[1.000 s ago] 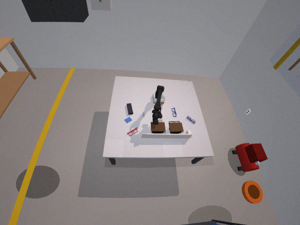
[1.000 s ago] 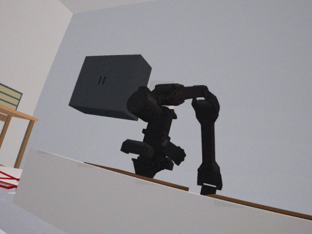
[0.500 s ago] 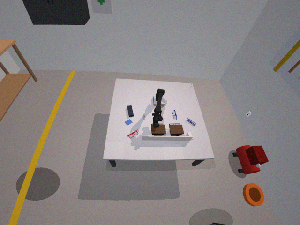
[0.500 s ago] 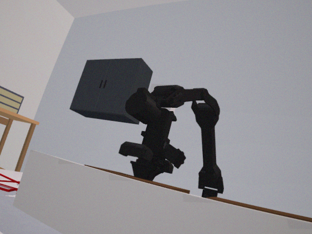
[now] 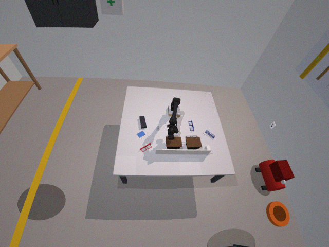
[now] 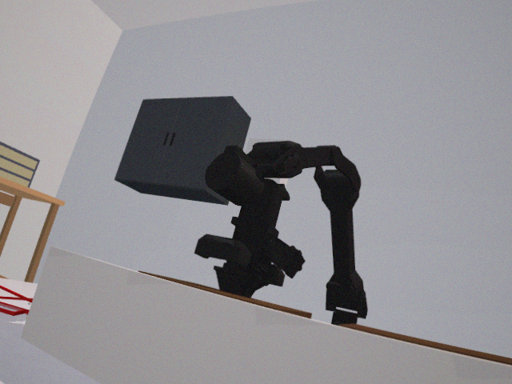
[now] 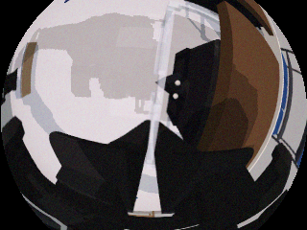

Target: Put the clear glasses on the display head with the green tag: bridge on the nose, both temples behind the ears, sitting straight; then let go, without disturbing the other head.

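Your arm (image 5: pixel 174 117) reaches down over the left brown display head (image 5: pixel 174 142) on the white table (image 5: pixel 138 159), just behind the white panel (image 5: pixel 183 151). The fingers are nearly closed on the clear glasses (image 7: pixel 155 134), whose pale thin frame runs upward between them in the wrist view, beside the head. Red glasses (image 5: pixel 145 147) and two blue pairs (image 5: pixel 191 125) (image 5: pixel 209 134) lie apart on the table.

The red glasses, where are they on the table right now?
In the top view the red glasses lie on the white table, just left of the white display stand, below the small blue square.
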Tool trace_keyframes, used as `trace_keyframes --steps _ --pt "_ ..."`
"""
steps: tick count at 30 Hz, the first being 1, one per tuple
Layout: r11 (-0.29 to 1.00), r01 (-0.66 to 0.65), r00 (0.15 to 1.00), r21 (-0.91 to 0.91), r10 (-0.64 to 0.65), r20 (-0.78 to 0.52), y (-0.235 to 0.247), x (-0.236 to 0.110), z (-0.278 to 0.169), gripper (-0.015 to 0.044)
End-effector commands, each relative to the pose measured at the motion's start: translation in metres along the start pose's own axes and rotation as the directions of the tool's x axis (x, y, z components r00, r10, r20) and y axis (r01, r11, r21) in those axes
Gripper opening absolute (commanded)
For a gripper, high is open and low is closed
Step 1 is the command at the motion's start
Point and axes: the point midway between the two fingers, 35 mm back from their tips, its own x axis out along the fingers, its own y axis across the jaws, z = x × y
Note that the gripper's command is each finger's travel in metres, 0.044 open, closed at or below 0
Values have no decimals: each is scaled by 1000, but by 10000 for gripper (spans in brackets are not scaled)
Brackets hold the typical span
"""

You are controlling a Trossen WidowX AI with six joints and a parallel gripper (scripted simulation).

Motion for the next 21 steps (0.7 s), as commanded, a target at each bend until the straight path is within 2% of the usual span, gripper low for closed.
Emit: trace_keyframes --steps 1,13,17,21 --pt "1000 0 1000 4 0 -3 0 1 0 0" --pt "1000 0 1000 4 0 -3 0 5 0 0" --pt "1000 1 1000 0 -1 0 0 4 0 105" --pt "1000 1 1000 0 -1 0 0 4 0 107"
